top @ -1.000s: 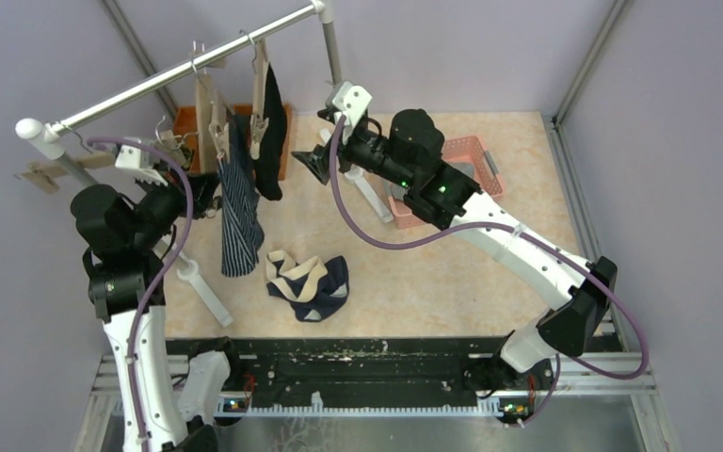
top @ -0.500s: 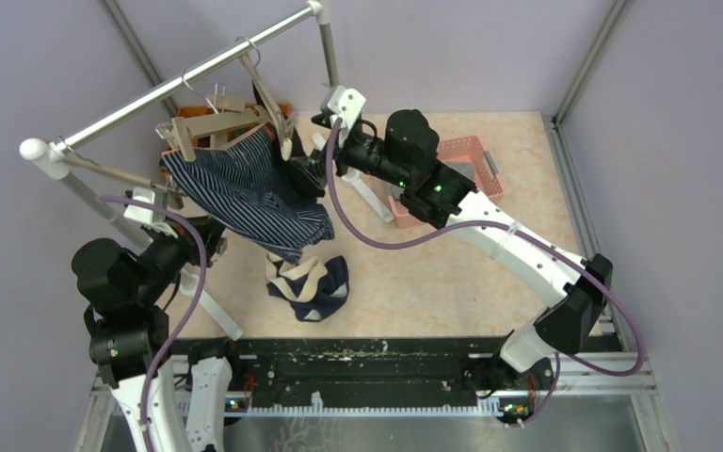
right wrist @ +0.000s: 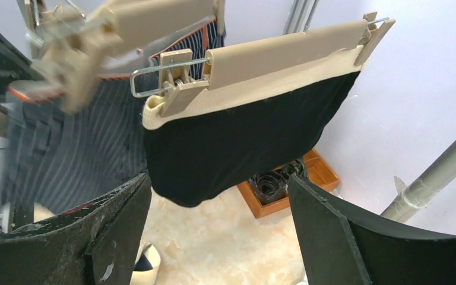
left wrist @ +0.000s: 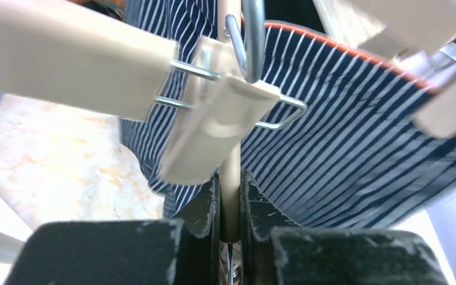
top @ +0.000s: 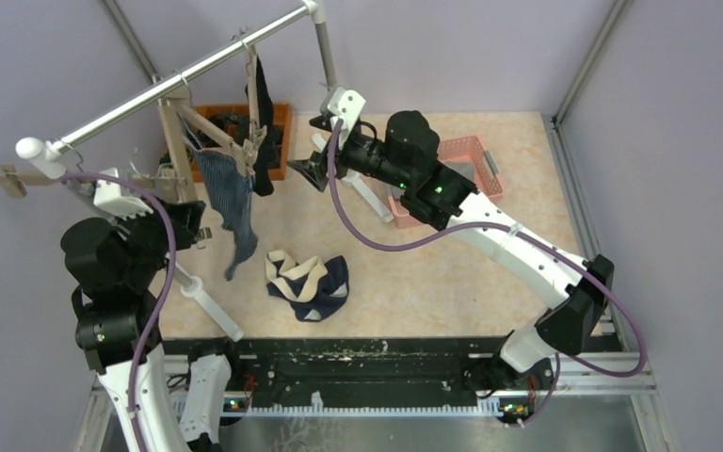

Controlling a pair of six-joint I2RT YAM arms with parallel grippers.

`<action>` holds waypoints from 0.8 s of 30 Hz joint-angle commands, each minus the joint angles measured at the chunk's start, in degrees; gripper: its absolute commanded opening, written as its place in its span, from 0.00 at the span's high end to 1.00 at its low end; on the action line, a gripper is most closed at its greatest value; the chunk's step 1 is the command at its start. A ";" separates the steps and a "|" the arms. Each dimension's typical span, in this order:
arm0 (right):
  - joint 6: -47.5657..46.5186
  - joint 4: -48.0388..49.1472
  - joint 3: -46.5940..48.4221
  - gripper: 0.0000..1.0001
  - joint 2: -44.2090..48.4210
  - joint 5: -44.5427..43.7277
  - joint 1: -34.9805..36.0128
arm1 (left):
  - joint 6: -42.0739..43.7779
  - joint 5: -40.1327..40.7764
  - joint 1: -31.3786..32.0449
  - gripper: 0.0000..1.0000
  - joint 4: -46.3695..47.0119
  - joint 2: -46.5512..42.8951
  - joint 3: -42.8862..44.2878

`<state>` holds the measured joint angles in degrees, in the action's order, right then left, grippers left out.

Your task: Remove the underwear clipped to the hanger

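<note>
Since the black underwear (right wrist: 243, 142) looks light and limp, a hold near its clipped waistband is advised. Right jaws are spread open; left jaws are clamped on a hanger (left wrist: 230, 178).

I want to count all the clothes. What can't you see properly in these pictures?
Left wrist view: the striped boxers run off the edges, and a blurred hanger clip covers part of them.
Right wrist view: the black briefs hide part of the orange tray; the dark things inside are too small to name.
</note>
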<state>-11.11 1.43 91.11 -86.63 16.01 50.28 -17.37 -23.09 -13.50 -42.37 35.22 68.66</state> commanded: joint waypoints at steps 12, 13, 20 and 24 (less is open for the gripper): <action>0.35 2.96 0.52 0.16 0.87 1.53 1.01 | -11.69 16.03 0.19 1.00 -10.56 3.68 13.22; 0.17 2.89 0.41 0.16 0.93 1.38 1.04 | -12.89 16.27 0.13 1.00 -11.24 3.67 12.42; -1.05 3.29 0.59 0.16 0.66 0.70 0.99 | -19.20 19.56 0.17 1.00 -13.89 2.59 8.27; -1.67 3.27 1.59 0.16 0.03 0.08 1.09 | -21.47 25.32 0.12 1.00 -15.64 1.41 10.30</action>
<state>-11.60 1.72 91.11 -86.63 16.64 50.63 -34.72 -4.08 -13.50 -57.04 38.22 76.82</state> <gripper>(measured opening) 0.844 0.123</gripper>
